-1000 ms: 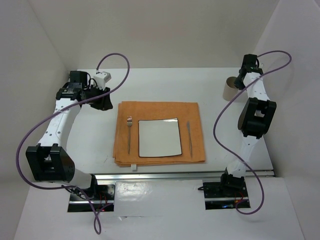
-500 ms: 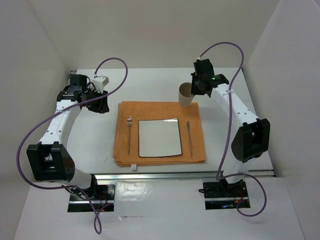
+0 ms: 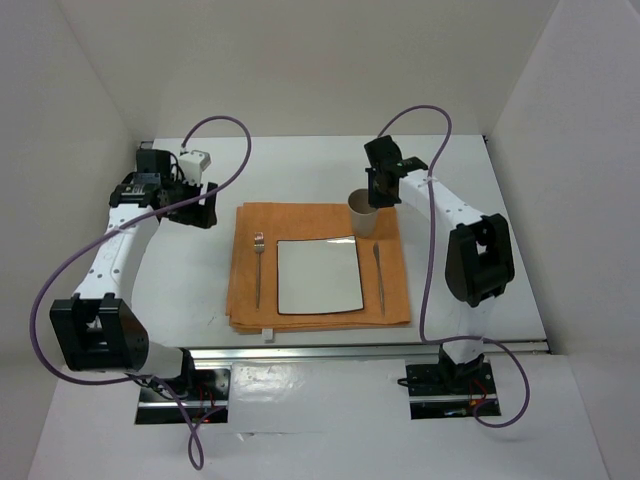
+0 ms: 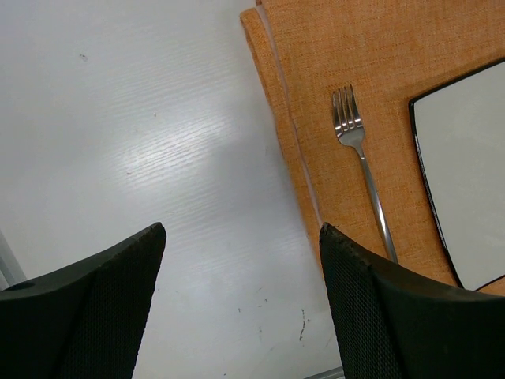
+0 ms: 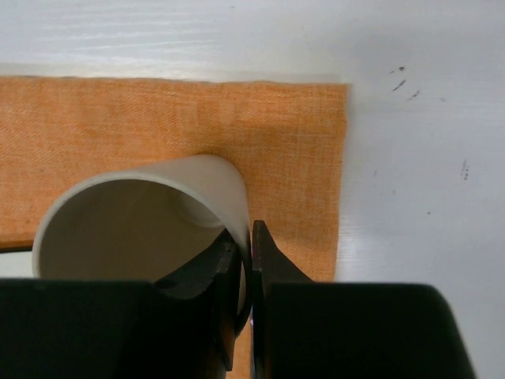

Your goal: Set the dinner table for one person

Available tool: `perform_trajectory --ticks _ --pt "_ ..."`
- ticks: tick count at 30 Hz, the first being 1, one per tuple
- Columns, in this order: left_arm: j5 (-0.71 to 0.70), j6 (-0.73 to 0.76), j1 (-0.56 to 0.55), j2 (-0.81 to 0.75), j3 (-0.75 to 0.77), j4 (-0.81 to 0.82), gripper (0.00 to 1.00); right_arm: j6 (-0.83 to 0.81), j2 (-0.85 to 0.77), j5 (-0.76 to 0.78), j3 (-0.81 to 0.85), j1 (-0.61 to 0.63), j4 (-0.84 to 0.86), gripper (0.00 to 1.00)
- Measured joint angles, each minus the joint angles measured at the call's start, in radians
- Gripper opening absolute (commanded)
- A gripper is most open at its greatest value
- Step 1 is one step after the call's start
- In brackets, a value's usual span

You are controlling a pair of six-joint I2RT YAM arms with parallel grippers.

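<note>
On the white dinner table (image 3: 300, 165) lies an orange cloth (image 3: 320, 215) with a white black-rimmed square plate (image 3: 318, 276), a fork (image 3: 258, 268) to its left and a knife (image 3: 380, 272) to its right. My right gripper (image 3: 372, 195) is shut on the rim of a beige cup (image 3: 362, 211), one finger inside and one outside, over the cloth's far right corner; the cup (image 5: 142, 221) and the cloth (image 5: 158, 126) also show in the right wrist view. My left gripper (image 3: 205, 210) is open and empty, left of the cloth; the fork (image 4: 359, 158) shows in its wrist view.
White walls enclose the table on the left, back and right. A silver rail (image 3: 370, 350) runs along the near edge, with the arm bases on its near side. Bare white tabletop (image 4: 158, 158) lies under the left gripper.
My right arm has carried the cup from the far right of the table leftwards to the cloth's far right corner. The left arm has barely moved.
</note>
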Motion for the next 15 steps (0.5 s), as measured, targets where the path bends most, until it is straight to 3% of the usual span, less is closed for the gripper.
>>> perform_trajectory --ticks 7,11,15 --pt "-0.019 0.002 0.0 -0.025 -0.005 0.0 0.86 -0.002 0.015 0.002 0.011 -0.005 0.0 0.02" --pt "-0.023 0.002 0.0 -0.025 -0.008 0.0 0.88 -0.003 0.02 -0.008 0.011 -0.008 0.0 0.56" --pt "-0.025 0.003 0.0 -0.025 -0.009 0.0 0.91 -0.009 0.04 -0.023 0.011 -0.01 -0.002 0.65"
